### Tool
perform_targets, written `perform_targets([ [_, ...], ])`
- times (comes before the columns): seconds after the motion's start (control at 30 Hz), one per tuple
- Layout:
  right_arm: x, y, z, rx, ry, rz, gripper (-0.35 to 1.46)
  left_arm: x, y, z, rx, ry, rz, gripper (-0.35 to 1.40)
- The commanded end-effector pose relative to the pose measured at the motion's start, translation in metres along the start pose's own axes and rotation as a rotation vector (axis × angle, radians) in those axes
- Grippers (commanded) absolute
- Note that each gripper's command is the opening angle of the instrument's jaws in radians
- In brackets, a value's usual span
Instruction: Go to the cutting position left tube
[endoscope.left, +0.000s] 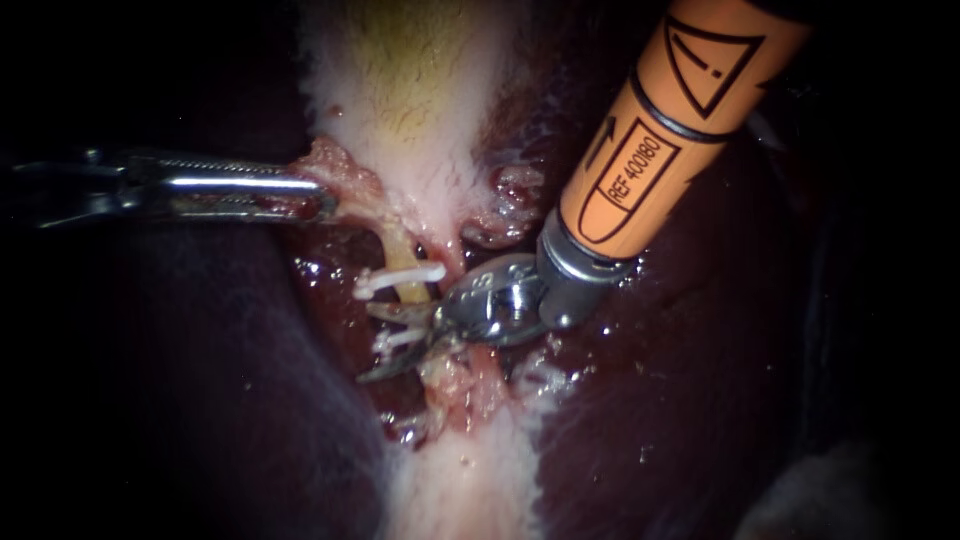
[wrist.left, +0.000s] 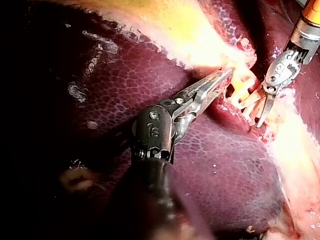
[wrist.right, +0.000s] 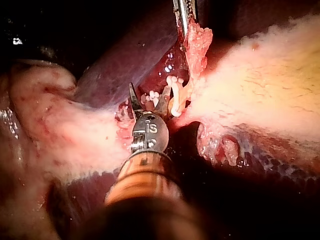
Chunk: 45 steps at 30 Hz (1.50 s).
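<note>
Endoscope: we look from close to the tissue, straight onto the clipped tube; our left instrument enters from the left, our right instrument from the upper right.
Left wrist: we sit behind our left instrument, facing along its shaft over the liver, near.
Right wrist: we sit behind our right instrument's orange shaft, very near.
Shared: all three take in the clips, the tube, both tips and the pale gallbladder.

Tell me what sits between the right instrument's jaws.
Two white clips lie between the right instrument's open jaws. The tube they sit on is covered there by the clips and the jaws.
</note>
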Motion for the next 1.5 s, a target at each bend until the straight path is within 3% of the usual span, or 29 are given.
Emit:
perform_targets([
  [0.03, 0.0000, 0.0000, -0.0001, 0.000, 0.000, 0.000, 1.28, 0.0000, 0.0000, 0.0000, 0.000, 0.000, 0.000, -0.35],
  [0.37, -0.0003, -0.0010, -0.0023, 0.005, 0.003, -0.002, 1.28, -0.0001, -0.0002, -0.0002, -0.005, -0.001, 0.000, -0.35],
  [0.67, -0.0016, -0.0018, -0.0069, -0.001, 0.011, 0.002, 1.28, -0.0001, -0.0003, -0.0003, -0.006, -0.002, 0.001, -0.35],
  [0.87, -0.0026, -0.0020, -0.0081, -0.010, 0.013, 0.005, 1.28, -0.0001, -0.0003, -0.0004, -0.006, -0.002, 0.000, -0.35],
  [1.3, -0.0021, 0.0003, -0.0064, -0.027, 0.015, 0.019, 1.26, -0.0001, -0.0002, -0.0004, -0.006, -0.002, 0.000, -0.35],
  [1.5, -0.0027, 0.0016, -0.0051, -0.036, 0.014, 0.029, 1.26, 0.0000, -0.0001, -0.0004, -0.005, -0.001, 0.000, -0.35],
])
